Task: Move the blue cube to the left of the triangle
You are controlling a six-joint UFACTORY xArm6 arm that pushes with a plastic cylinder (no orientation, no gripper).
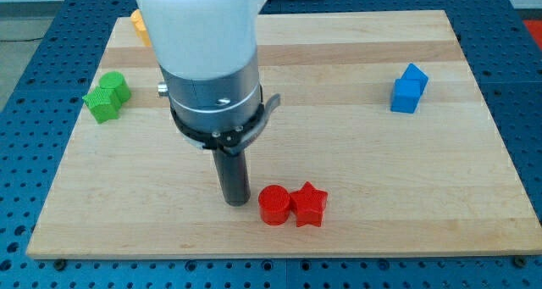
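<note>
The blue cube (pixel 409 89) sits on the wooden board at the view's right, near the right edge. A blue triangle block is clearly visible just behind the blue cube, touching it; an orange block (pixel 139 24) at the view's top left is mostly hidden behind the arm, and its shape cannot be told. My tip (pixel 235 201) rests on the board in the lower middle, just left of a red cylinder (pixel 274 205). It is far to the left of and below the blue cube.
A red star (pixel 310 204) touches the red cylinder on its right side. A green block (pixel 107 97) lies at the left edge. The wooden board (pixel 356 179) lies on a blue perforated table. The arm's wide body (pixel 207 60) hides the board's upper left middle.
</note>
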